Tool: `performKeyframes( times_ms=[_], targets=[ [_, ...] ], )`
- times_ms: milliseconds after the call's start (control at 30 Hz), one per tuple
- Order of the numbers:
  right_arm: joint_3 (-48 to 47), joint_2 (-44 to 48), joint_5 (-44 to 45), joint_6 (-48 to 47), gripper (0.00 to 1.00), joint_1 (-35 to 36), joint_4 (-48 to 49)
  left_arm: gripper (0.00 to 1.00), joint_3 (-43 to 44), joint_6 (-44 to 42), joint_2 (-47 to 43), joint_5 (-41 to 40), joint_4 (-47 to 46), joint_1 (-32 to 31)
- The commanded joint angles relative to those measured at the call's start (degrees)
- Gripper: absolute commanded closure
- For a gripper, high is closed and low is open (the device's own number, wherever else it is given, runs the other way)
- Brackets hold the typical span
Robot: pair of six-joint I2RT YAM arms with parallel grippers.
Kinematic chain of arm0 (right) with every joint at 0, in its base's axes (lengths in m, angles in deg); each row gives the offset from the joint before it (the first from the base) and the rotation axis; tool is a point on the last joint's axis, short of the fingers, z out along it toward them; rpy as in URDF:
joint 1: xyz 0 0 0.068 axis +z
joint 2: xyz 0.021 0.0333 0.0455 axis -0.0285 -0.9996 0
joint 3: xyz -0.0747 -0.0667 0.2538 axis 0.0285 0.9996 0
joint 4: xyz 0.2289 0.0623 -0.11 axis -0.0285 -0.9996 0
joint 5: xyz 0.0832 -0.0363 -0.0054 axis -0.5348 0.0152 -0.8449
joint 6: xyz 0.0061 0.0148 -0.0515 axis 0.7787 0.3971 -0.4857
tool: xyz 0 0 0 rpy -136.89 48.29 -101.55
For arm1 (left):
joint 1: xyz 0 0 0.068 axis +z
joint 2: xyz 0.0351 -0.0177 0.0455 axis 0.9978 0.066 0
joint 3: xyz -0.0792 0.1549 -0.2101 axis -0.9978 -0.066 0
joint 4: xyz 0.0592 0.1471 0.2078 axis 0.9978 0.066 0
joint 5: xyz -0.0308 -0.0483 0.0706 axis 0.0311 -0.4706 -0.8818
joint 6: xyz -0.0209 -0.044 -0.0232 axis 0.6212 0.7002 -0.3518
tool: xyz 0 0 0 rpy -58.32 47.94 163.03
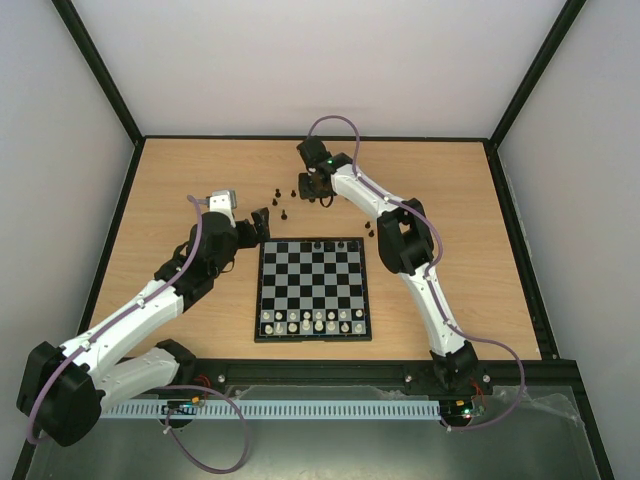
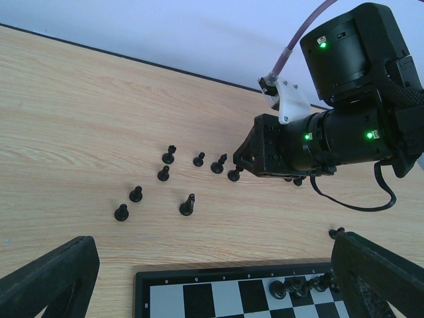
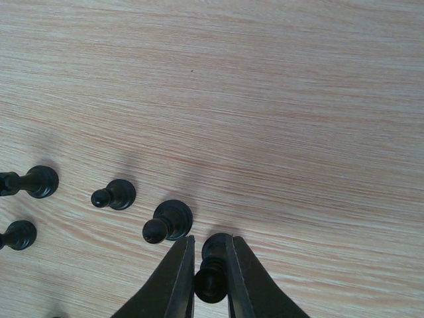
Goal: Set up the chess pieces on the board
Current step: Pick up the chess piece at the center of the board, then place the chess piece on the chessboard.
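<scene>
- right gripper [image 3: 211,246]: arm reaching far out, wrist tipped down at the table [image 3: 298,99], fingers pinched on one black piece [image 3: 211,281]; cannot tell if it is lifted.
- just left of it: loose chess pieces [image 3: 167,222], scattered, apart from each other.
- ahead and right: bare wood.
- board [image 1: 258,300]: well behind it, toward the bases; a few black men on the far row, white pieces [image 1: 318,320] on the near rows.
- left gripper [image 2: 212,244]: splayed wide, holding nothing, by the board's far-left corner, facing the right one.
</scene>
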Motion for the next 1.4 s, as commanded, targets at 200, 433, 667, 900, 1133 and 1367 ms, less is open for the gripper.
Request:
performKeyframes(
  times_ms=[200, 433, 667, 900, 1133, 1367],
  targets=[
    [-1.6, -1.0, 0.9, -1.1, 0.94, -0.2, -3.3, 0.01, 0.6, 0.1, -0.6, -0.7, 1.0, 0.0],
    [2.6, 4.2, -0.1, -1.7, 0.97, -0.1, -2.1, 0.01, 0.6, 0.1, -0.7, -0.6, 1.0, 0.0],
    [9.5, 11.6, -1.5, -1.9, 0.98, 0.4, 0.2, 0.01, 0.6, 0.1, -0.5, -0.5, 0.9, 0.0],
    [18.0, 19.1, -4.1, -1.4, 0.98, 1.5, 2.8, 0.01, 0.7, 0.1, -0.6, -0.5, 1.0, 0.0],
    [30.1, 27.5, -4.7, -1.1, 0.98, 4.8, 6.4, 0.01, 0.5, 0.1, -0.4, -0.5, 0.8, 0.0],
    [40.6, 33.6, -4.7, -0.1, 0.97, 8.1, 10.0, 0.01, 0.5, 0.1, 0.1, -0.5, 0.6, 0.0]
  ],
)
